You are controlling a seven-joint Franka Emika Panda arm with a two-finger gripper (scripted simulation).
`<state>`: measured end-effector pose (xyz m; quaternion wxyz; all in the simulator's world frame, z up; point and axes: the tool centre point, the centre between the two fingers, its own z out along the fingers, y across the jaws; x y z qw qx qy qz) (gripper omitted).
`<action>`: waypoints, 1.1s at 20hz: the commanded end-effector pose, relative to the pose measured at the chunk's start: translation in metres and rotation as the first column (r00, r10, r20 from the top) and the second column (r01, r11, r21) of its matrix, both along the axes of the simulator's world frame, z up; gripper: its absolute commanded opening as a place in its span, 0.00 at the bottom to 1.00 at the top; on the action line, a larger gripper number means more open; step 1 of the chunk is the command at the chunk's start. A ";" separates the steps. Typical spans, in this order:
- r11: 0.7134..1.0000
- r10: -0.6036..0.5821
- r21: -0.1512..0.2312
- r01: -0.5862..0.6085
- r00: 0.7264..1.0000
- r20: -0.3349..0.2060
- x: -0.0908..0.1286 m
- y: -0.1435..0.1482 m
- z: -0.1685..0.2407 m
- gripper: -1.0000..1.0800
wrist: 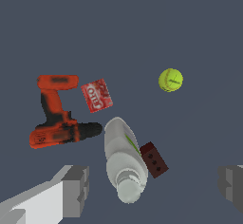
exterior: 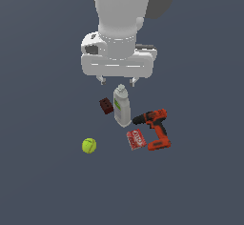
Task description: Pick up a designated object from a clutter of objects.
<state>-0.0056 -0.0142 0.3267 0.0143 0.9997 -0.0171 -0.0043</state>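
Note:
The yellow-green tennis ball (exterior: 89,146) (wrist: 171,80) lies alone on the dark floor at the exterior view's left, apart from the other items. My gripper (exterior: 117,81) (wrist: 154,190) hangs open and empty high above the white bottle with green label (exterior: 122,106) (wrist: 124,161), well away from the ball. One fingertip (wrist: 76,190) shows at each side of the wrist view. The dark red block (exterior: 106,106) (wrist: 154,159) sits beside the bottle.
The orange-black power drill (exterior: 155,126) (wrist: 56,118) lies at the exterior view's right of the bottle. The small red box (exterior: 136,139) (wrist: 97,95) lies flat next to the drill's handle.

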 end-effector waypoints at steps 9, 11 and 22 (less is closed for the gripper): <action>1.000 -0.008 0.000 0.008 1.000 -0.001 0.007 -0.009 -0.007 0.96; 1.000 -0.009 0.002 0.009 1.000 -0.001 0.012 -0.013 -0.013 0.96; 1.000 -0.024 0.020 0.024 1.000 0.001 0.056 -0.049 -0.075 0.96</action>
